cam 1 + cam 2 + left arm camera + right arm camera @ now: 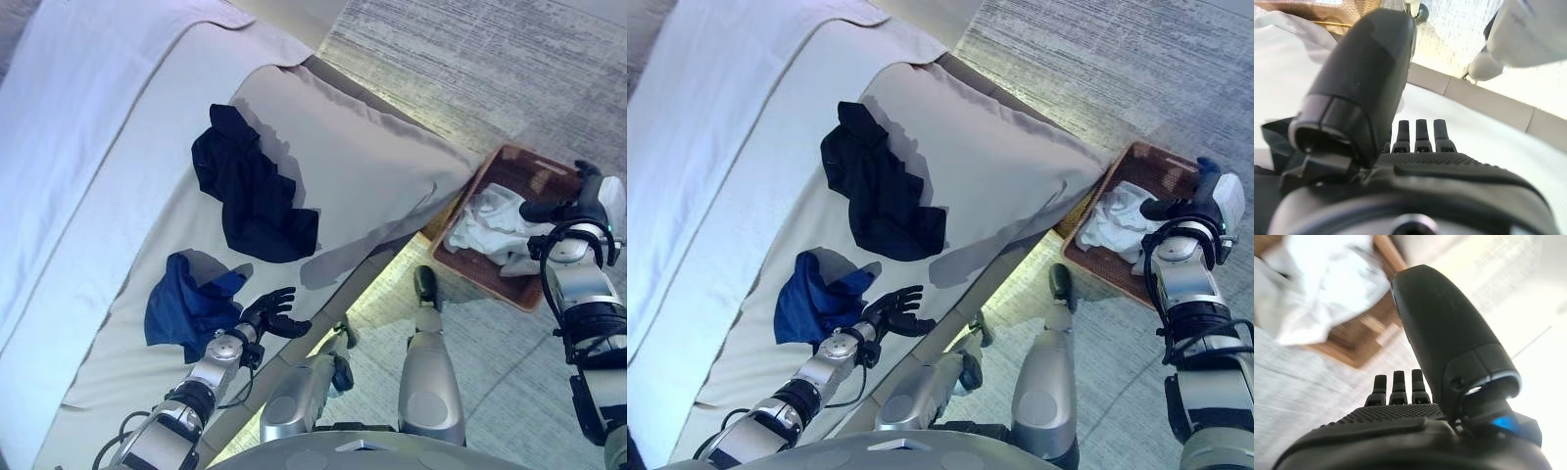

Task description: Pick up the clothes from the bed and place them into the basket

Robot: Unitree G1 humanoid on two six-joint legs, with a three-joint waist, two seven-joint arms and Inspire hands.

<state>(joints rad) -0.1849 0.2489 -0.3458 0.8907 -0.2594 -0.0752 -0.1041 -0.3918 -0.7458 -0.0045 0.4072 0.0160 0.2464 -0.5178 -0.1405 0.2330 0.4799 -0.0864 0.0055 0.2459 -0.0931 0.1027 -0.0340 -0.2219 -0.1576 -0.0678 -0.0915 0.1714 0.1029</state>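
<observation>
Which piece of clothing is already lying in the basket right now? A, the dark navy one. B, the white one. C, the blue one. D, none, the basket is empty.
B: the white garment lies inside the brown basket on the floor, while the dark navy garment and the blue garment are both on the bed.

This is a bedroom in a home: a wide bed with a beige cover and white sheet (372, 166), loose clothes on it, a grey patterned carpet (460, 59), and a brown woven laundry basket (529, 171) beside the bed.
</observation>
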